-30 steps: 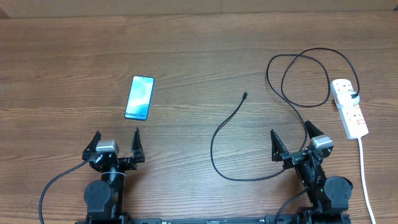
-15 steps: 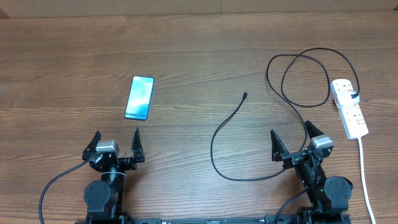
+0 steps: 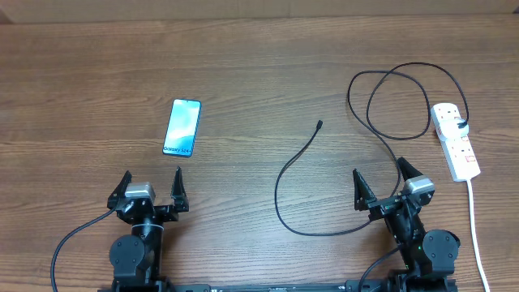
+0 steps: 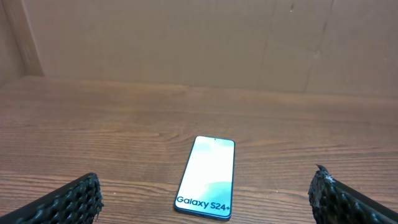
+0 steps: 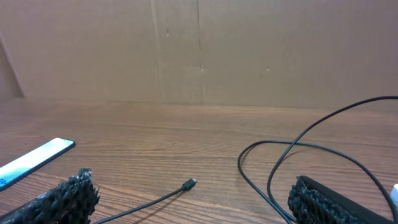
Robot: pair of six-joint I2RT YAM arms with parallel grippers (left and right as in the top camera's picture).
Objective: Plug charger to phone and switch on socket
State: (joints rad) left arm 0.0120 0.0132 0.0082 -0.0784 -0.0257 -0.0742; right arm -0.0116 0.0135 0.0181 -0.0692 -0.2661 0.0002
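1. Overhead view: the left pincer [image 3: 152, 180] is spread wide and empty. The phone [image 3: 182, 127] lies just ahead of it, screen up, seemingly placed for an easy reach.
2. The right pincer [image 3: 379, 172] is likewise apart. The charger [image 3: 276, 199] tip lies ahead to its left, the socket [image 3: 456, 140] near its right.

Black charger [image 3: 302, 166], light-blue phone [image 3: 182, 127], white socket [image 3: 456, 140] red switches

Matt brown wood-grain table [image 3: 243, 65]. Smooth, glossy glass face on phone [image 3: 182, 127]. Thin matt black charger [image 3: 276, 195] cable. Smooth white plastic socket [image 3: 456, 142]. Coarse, knobbly black finger pads [image 4: 71, 200].
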